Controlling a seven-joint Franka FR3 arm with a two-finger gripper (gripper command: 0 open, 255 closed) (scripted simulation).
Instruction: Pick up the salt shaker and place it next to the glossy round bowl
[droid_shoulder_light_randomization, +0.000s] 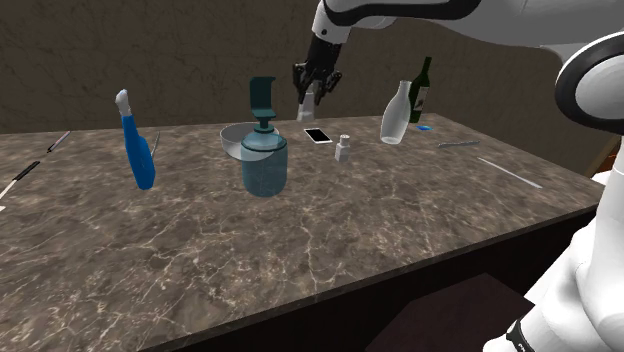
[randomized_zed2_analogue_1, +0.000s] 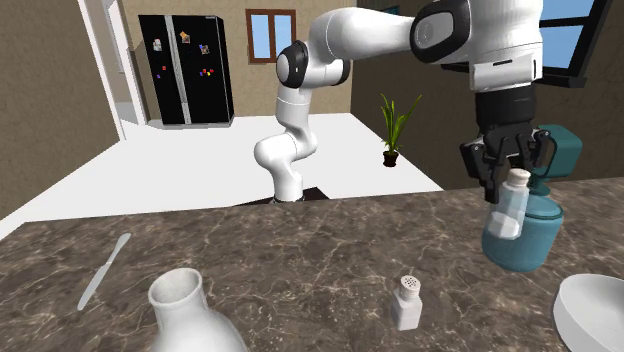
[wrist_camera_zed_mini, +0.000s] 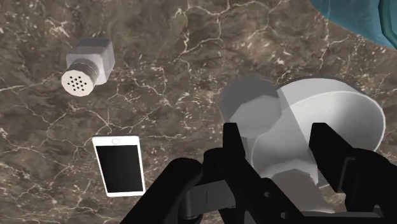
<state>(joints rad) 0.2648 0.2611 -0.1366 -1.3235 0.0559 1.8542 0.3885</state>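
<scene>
Glossy white, rounded arm (randomized_zed2_analogue_1: 370, 35) shells, banded by dark grey joints; tipped with blocky, all-black two-finger gripper (randomized_zed2_analogue_1: 513, 188).
</scene>
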